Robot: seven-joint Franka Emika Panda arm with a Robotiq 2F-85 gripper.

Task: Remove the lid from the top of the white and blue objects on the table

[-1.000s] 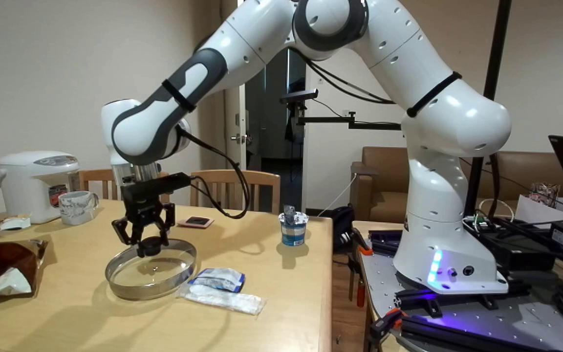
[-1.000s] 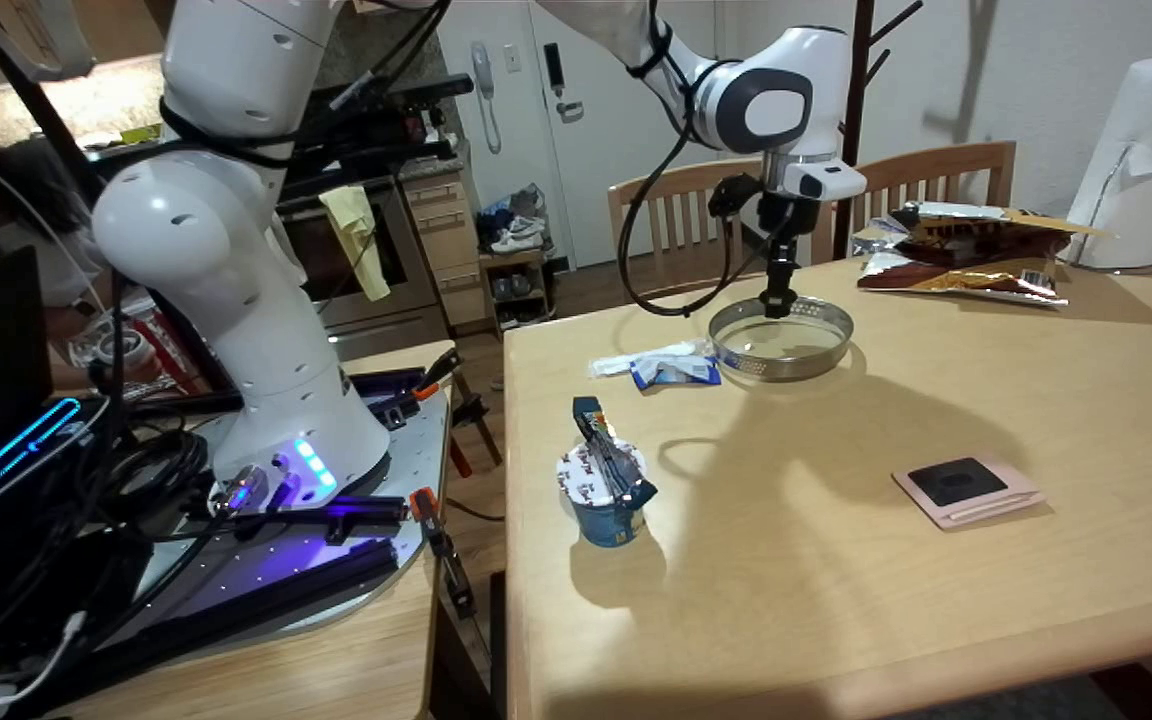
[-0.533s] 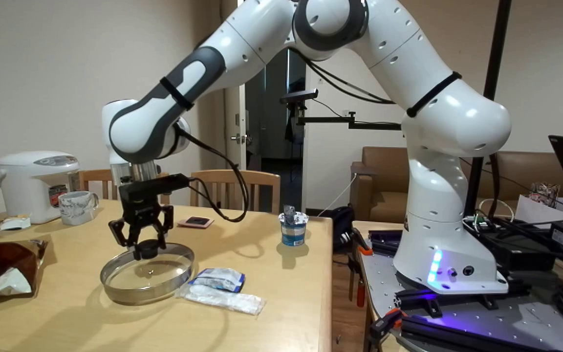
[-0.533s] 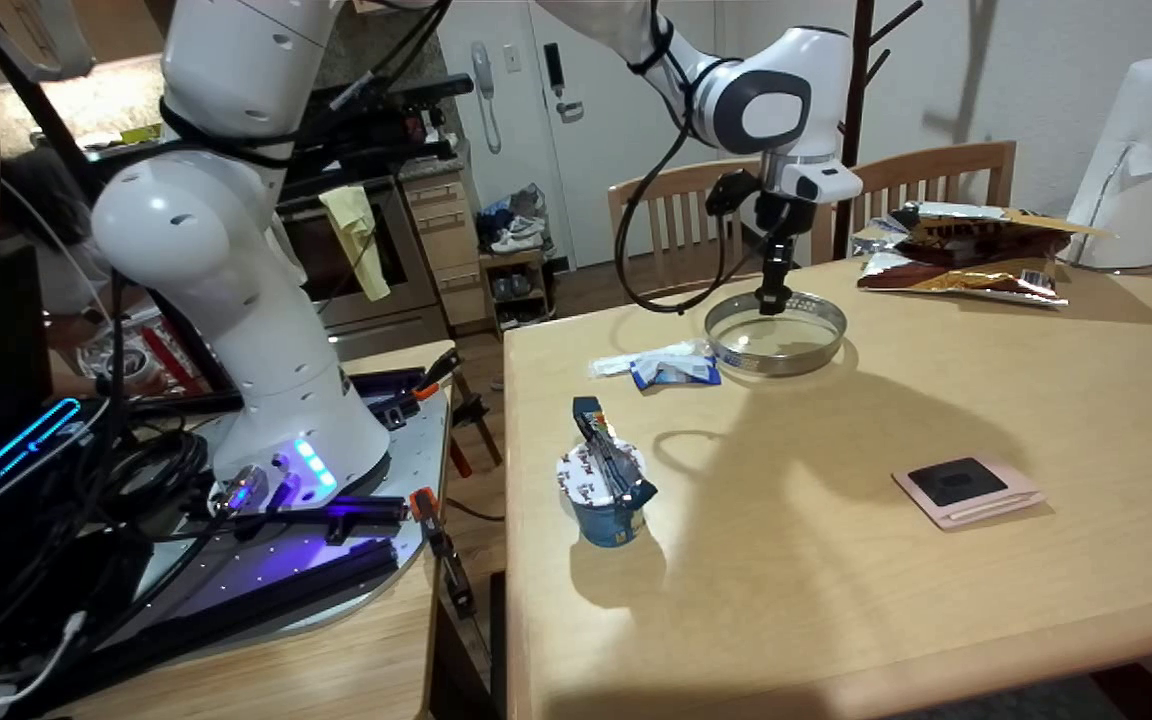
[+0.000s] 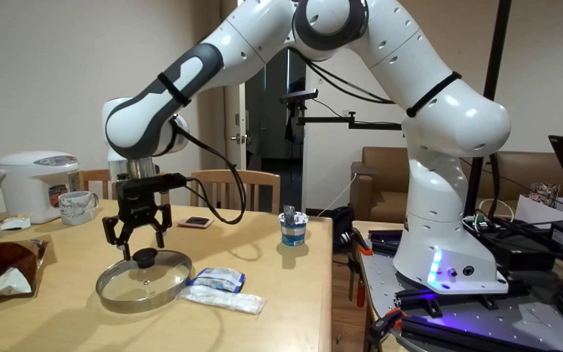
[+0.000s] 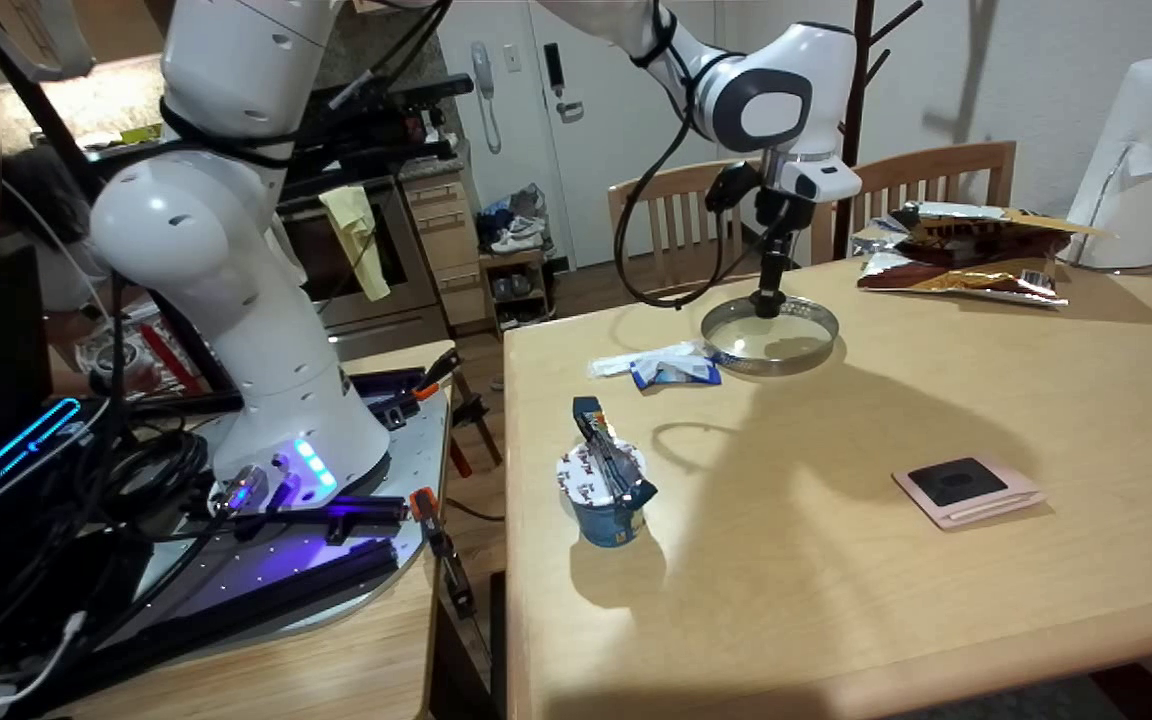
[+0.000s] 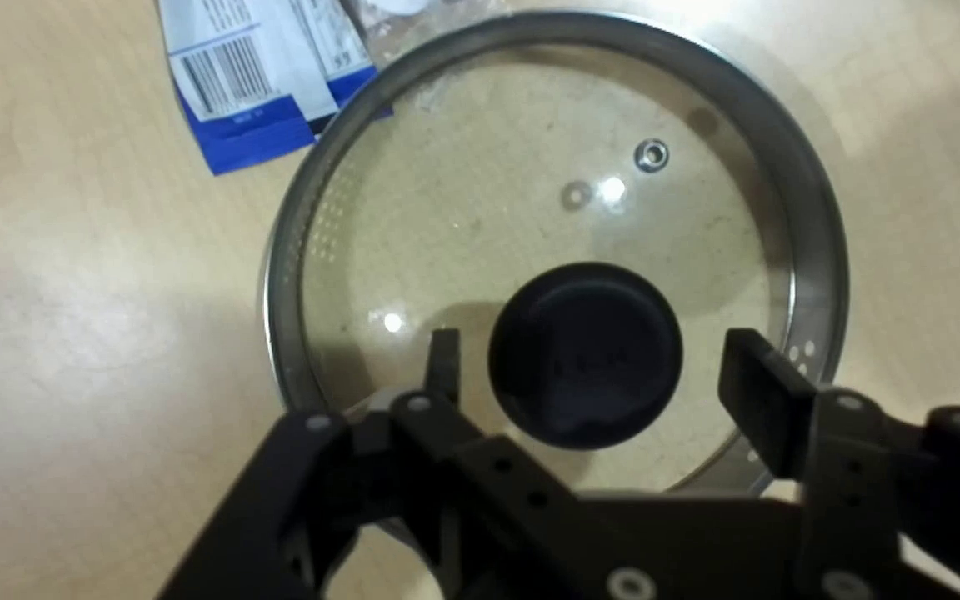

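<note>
The glass lid [image 5: 132, 307] with metal rim and dark knob [image 5: 144, 256] lies on the wooden table [image 5: 281, 274]; it also shows in an exterior view [image 6: 771, 366] and the wrist view [image 7: 480, 192]. My gripper [image 5: 143, 247] is open; in the wrist view its fingers [image 7: 593, 358] stand on either side of the knob, with gaps. The white and blue packet [image 5: 218, 279] and the white wrapper [image 5: 223, 300] lie beside the lid. In the wrist view the rim overlaps a corner of the blue-edged packet [image 7: 238, 83]; I cannot tell whether it presses on it.
A blue-and-white cup [image 5: 293, 232] with a wrapper on top stands near the table edge. A pink card holder [image 6: 966, 492], a mug [image 5: 77, 208], a white water boiler [image 5: 37, 186], brown bags [image 6: 966, 265] and a paper towel roll [image 6: 1141, 165] are also on the table.
My gripper moved the lid slightly, leftward in an exterior view. The fingers have since opened and let go of the knob. The packets stayed in place.
</note>
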